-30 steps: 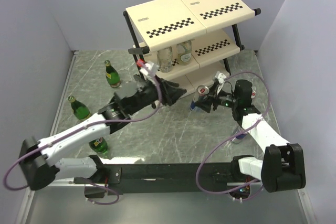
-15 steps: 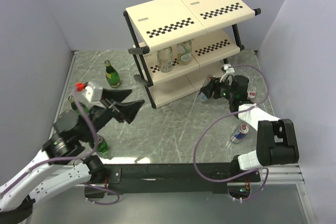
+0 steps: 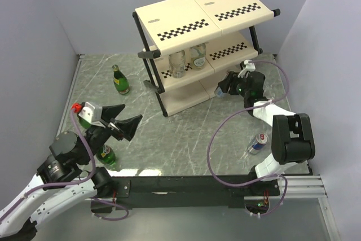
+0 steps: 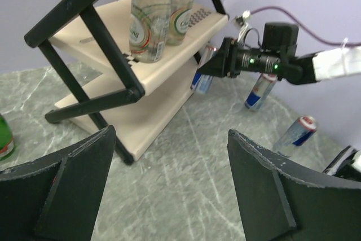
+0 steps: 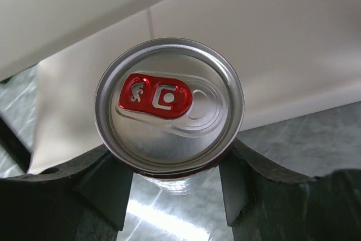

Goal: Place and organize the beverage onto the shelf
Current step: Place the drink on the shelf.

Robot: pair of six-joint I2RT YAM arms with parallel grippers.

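Right wrist view: we see the right gripper [image 5: 172,187] clamped on a silver can [image 5: 169,114], at the edge of the bottom tier of the shelf [image 3: 186,23] | left gripper [image 4: 171,139] spread wide, holding nothing, above the table [image 3: 186,139] | two clear bottles [image 4: 149,18] stand on the middle tier | three green bottles [image 3: 119,80] stand on the table left of the shelf

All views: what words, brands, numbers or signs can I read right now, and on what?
No lettering is legible anywhere.
clear bottles: round green-and-red labels, text blurred.
held can: red tab with a cut-out animal figure, no words.
loose can: blue-and-silver print, blurred.
green bottle: yellow label, too small.
shelf: checkered strips only; small dark marks too small.
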